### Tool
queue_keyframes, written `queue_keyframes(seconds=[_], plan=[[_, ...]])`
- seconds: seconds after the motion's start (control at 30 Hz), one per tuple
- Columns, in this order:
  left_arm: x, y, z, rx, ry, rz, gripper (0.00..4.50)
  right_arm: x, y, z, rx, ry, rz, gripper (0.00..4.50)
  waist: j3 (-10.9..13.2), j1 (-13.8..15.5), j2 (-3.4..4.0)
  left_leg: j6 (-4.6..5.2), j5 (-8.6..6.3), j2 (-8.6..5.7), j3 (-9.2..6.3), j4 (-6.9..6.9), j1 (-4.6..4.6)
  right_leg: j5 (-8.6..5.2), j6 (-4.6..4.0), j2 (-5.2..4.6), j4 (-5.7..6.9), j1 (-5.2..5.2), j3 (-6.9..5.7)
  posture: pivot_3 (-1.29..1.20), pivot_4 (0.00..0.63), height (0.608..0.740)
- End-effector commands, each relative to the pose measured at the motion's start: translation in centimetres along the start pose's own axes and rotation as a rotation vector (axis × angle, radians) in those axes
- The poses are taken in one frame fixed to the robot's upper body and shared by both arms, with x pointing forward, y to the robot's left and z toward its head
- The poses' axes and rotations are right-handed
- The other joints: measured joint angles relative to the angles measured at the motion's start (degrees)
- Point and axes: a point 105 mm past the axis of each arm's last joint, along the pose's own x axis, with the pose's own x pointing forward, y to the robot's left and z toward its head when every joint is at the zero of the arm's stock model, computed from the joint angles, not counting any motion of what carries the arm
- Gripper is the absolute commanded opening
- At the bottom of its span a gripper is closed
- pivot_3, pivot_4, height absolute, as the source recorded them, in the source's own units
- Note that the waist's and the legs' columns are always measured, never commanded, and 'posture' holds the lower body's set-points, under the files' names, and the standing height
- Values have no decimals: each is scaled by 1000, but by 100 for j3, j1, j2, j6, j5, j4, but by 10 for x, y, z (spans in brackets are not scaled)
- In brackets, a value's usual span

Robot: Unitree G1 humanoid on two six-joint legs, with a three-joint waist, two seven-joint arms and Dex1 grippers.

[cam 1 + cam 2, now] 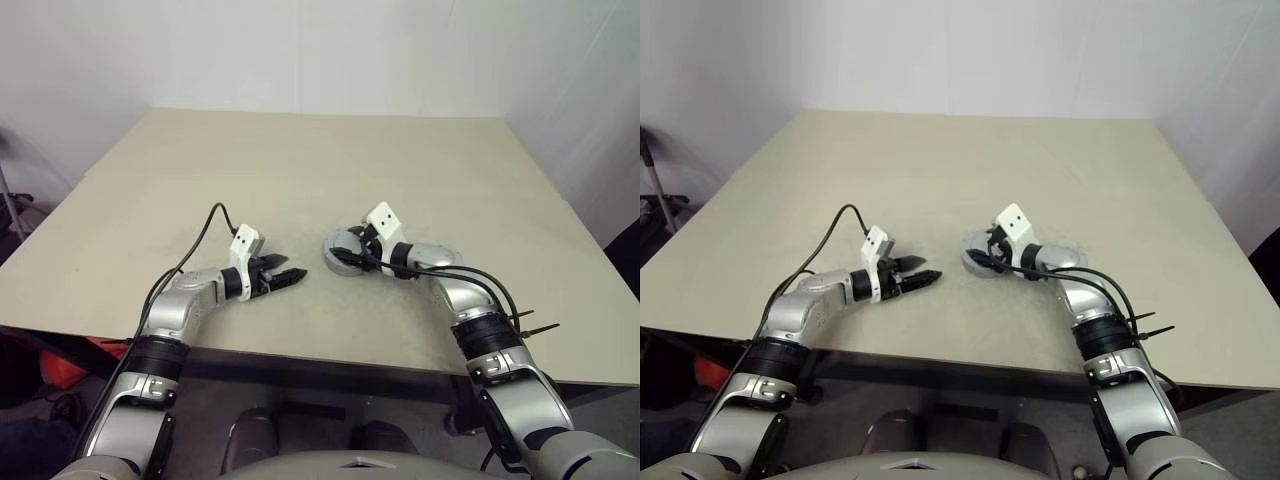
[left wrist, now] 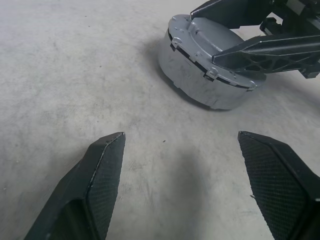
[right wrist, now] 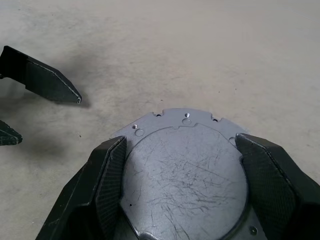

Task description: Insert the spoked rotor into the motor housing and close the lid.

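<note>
The lid (image 3: 185, 170), a scratched silver-grey disc, lies flat on top of a round grey body, the motor housing (image 2: 200, 85), near the table's front middle. My right gripper (image 3: 180, 140) reaches over it from the right, and its two black fingers (image 3: 107, 175) close against either side of the lid's raised round face. The spoked rotor is hidden. My left gripper (image 1: 297, 273) hovers low over the table a short way left of the housing. It points toward the housing, is open, and has nothing between its fingers (image 2: 102, 170).
The beige table (image 1: 300, 170) stretches far back and to both sides, with its front edge just below my wrists. White walls stand behind it. Black cables run along both forearms.
</note>
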Motion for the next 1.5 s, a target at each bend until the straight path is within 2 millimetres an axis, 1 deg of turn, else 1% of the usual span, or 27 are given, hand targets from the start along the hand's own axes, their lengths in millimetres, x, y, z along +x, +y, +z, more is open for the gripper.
queue_keyframes(seconds=[0.03, 0.2, 0.43, 0.53, 0.6, 0.8, 0.9, 1.03, 1.17, 1.23, 1.43, 1.47, 1.5], plan=[[1, -3, 11, 31, -26, -10, 3805, -9, -8, 20, -27, -62, -9, 3038, 0, 0, 0, 0, 0, 0, 0, 0, -1, 0, 0, 0, 0, 0, 0, 0, 0, 740], [1, -2, 11, 32, -26, -8, 3805, -9, -9, 20, -37, -52, -7, 3038, 0, -2, 0, 0, 0, 0, 0, 0, -9, 0, 0, 0, -4, -6, 0, 0, 0, 740], [1, -1, 13, 36, -29, -7, 3805, -9, -8, 0, -19, 10, -7, 3038, 0, 0, 0, 0, 0, 0, 0, 0, -10, 0, 0, 0, -6, -6, 0, 0, 0, 740], [1, -2, 13, 36, -29, -7, 3805, -9, -12, -17, -4, 85, -29, 3038, 0, 2, -1, 0, 0, -1, 0, 0, -8, 0, 0, 0, -6, -3, 0, 0, 0, 740], [1, -2, 13, 36, -29, -7, 3805, -10, -10, -26, 4, 128, -18, 3038, 0, 4, -1, 0, 0, -1, 0, 0, -2, 0, 0, 0, -6, 3, 0, 0, 0, 740], [1, -3, 12, 35, -29, -7, 3805, -12, -9, -32, 8, 168, -12, 3038, -2, 27, -3, 10, -6, -4, -1, 0, 20, -1, 1, -2, -11, 31, 0, 0, 0, 740], [1, -3, 12, 32, -31, -7, 3805, -14, -9, -39, -13, 214, -14, 3038, -2, 37, -2, 16, -10, -4, -1, 0, 26, -2, 3, -3, -16, 42, 0, 0, 0, 740], [1, -4, 12, 27, -34, -7, 3805, -15, -14, -40, -4, 238, -34, 3038, -2, 38, -2, 24, -16, -4, -2, -1, 39, -2, 3, -3, -29, 62, -1, 0, 0, 740], [2, -5, 11, 22, -34, -9, 3805, -16, -20, -35, 32, 230, -61, 3038, -2, 36, -2, 27, -18, -5, -2, -4, 69, -7, 12, -3, -42, 92, -1, 0, 0, 740], [3, -5, 11, 20, -34, -9, 3805, -16, -20, -31, 46, 221, -55, 3038, -2, 38, -2, 26, -17, -5, -3, -4, 72, -22, 38, -3, -45, 98, 0, 0, 0, 740], [3, -5, 9, 16, -36, -4, 3805, -15, -23, -28, 38, 216, -61, 3038, -2, 37, -2, 27, -18, -6, -3, -6, 71, -17, 31, -3, -52, 101, 0, 0, 0, 740], [3, -5, 9, 16, -36, -3, 3805, -13, -22, -26, 44, 198, -54, 3038, -2, 37, -2, 27, -18, -5, -3, -7, 72, -15, 26, -3, -52, 101, 0, 0, 0, 740], [3, -4, 9, 15, -36, -2, 3805, -12, -19, -19, 67, 162, -39, 3038, -2, 37, -2, 26, -17, -5, -3, -7, 72, -15, 26, -3, -52, 101, 0, 0, 0, 740]])
